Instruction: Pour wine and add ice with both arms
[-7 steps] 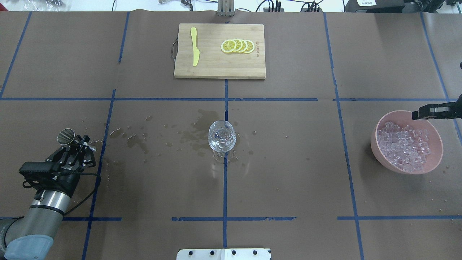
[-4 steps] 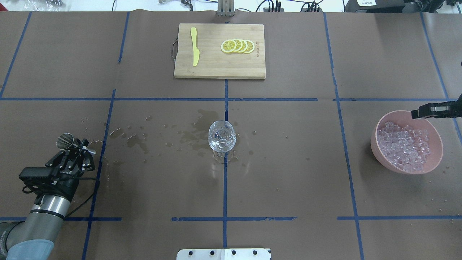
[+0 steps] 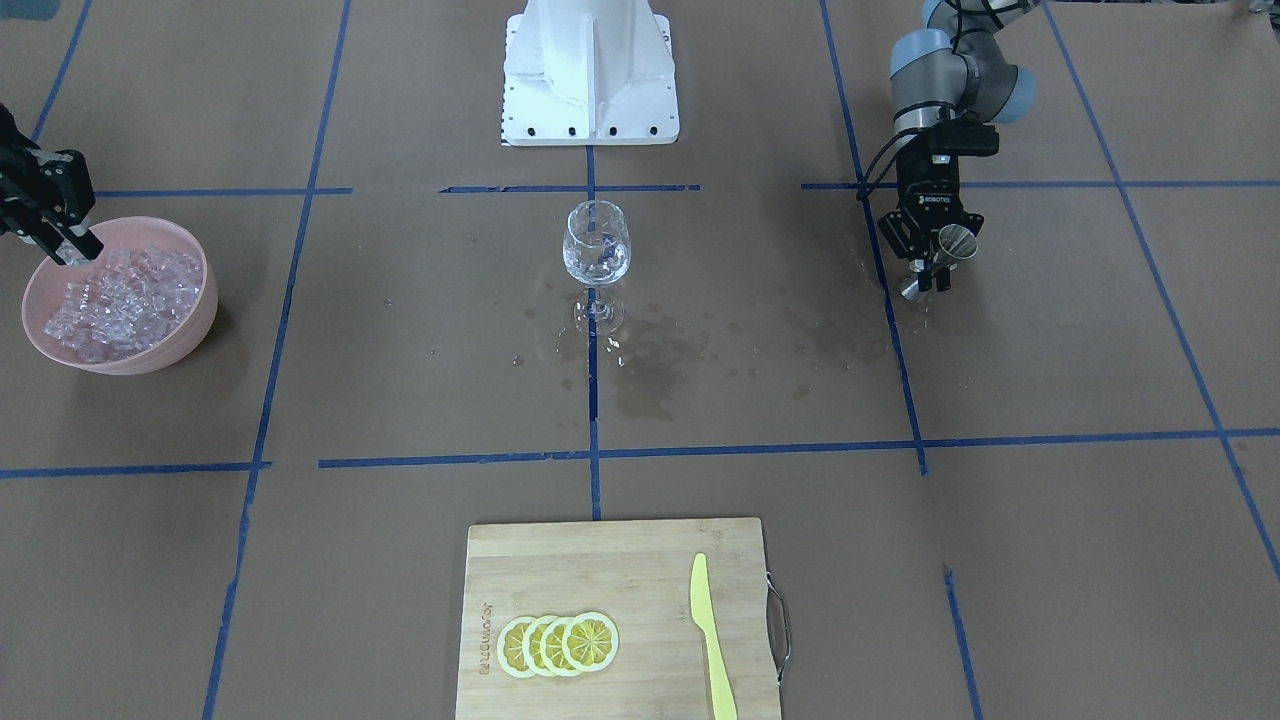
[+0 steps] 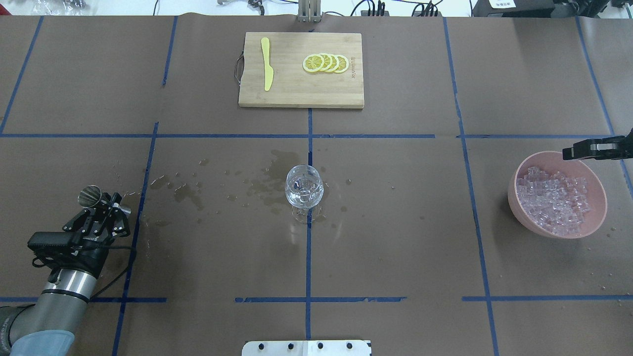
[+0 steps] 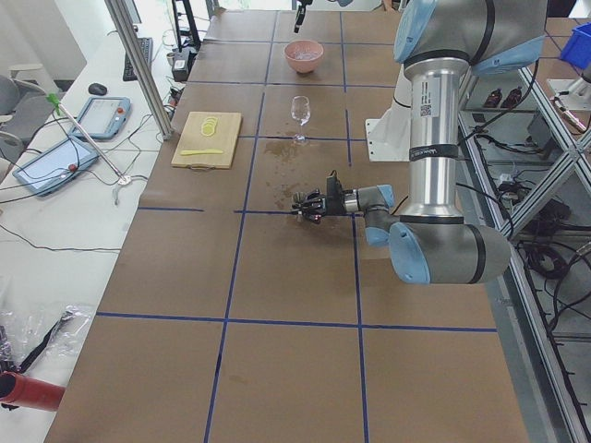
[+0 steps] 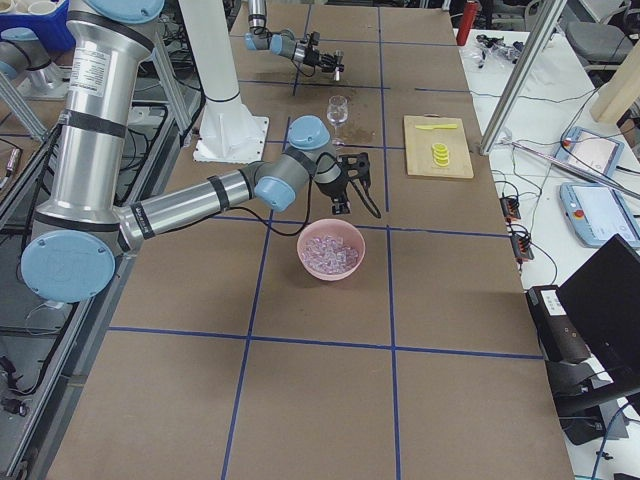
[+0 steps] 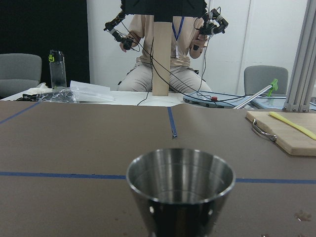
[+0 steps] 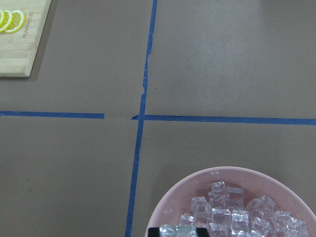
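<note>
My left gripper (image 4: pixel 110 203) is shut on a small steel measuring cup (image 4: pixel 90 195) low over the table's left side; the left wrist view shows that cup (image 7: pixel 180 182) upright, close in front. A clear stemmed wine glass (image 4: pixel 304 188) stands at the table's middle, and I cannot make out the wine in it. My right gripper (image 4: pixel 567 154) hovers at the far rim of the pink bowl (image 4: pixel 514 178) of ice (image 4: pixel 554 202). The right wrist view shows one ice cube (image 8: pixel 177 231) between that gripper's fingertips.
A bamboo cutting board (image 4: pixel 296 94) with lemon slices (image 4: pixel 326 63) and a yellow knife (image 4: pixel 267 63) lies at the far middle. Dark wet stains (image 4: pixel 188 193) spread left of the glass. The white base block (image 3: pixel 590 70) stands on the robot's side. A person (image 7: pixel 163 54) sits beyond the table.
My left gripper with the steel cup has drawn back slightly toward the robot. My right gripper has risen a little at the bowl's rim.
</note>
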Controlling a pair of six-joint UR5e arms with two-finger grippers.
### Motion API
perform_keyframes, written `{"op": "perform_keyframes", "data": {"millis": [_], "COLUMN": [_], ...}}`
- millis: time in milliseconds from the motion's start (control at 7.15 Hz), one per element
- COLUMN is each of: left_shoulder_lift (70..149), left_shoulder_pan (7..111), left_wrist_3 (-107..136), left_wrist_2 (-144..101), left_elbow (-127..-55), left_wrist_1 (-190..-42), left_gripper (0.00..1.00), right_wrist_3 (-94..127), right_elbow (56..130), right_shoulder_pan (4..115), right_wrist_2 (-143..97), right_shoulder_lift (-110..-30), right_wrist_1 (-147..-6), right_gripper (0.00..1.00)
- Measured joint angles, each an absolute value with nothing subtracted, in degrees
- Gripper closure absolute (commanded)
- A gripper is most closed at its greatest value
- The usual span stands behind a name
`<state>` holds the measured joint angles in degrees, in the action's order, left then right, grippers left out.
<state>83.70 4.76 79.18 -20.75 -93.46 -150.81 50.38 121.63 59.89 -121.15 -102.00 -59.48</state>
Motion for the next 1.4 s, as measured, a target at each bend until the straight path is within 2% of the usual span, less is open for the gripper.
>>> {"op": "perform_keyframes", "data": {"millis": [420,559,699,979,1119,1259,1399], "left_shoulder_lift": [84.02,84.12,84.19,84.22,84.21,84.2,84.17], "left_shoulder_pan": [4.38,4.19,4.1,4.05,4.05,4.06,4.09], "left_wrist_3": [79.19,79.19,79.19,79.19,79.19,79.17,79.02], "left_wrist_2": [-20.74,-20.74,-20.74,-20.78,-20.78,-20.81,-20.82], "left_elbow": [-92.49,-92.48,-92.48,-92.56,-92.63,-92.73,-92.88], "left_wrist_1": [-150.74,-150.73,-150.75,-150.81,-150.82,-150.82,-150.82], "left_gripper": [0.66,0.54,0.48,0.42,0.28,0.08,0.0], "right_wrist_3": [52.41,52.73,52.85,53.23,54.14,55.65,57.51], "right_elbow": [122.0,122.21,122.42,122.65,122.81,122.92,122.97], "right_shoulder_pan": [59.86,59.87,59.88,59.92,59.93,59.94,59.94], "right_wrist_2": [-121.19,-121.27,-121.38,-123.44,-124.39,-124.9,-125.28], "right_shoulder_lift": [-100.28,-100.0,-99.86,-99.28,-98.44,-97.18,-95.73], "right_wrist_1": [-59.47,-59.49,-59.5,-59.47,-59.48,-59.49,-59.5], "right_gripper": [1.0,1.0,1.0,1.0,1.0,1.0,1.0]}}
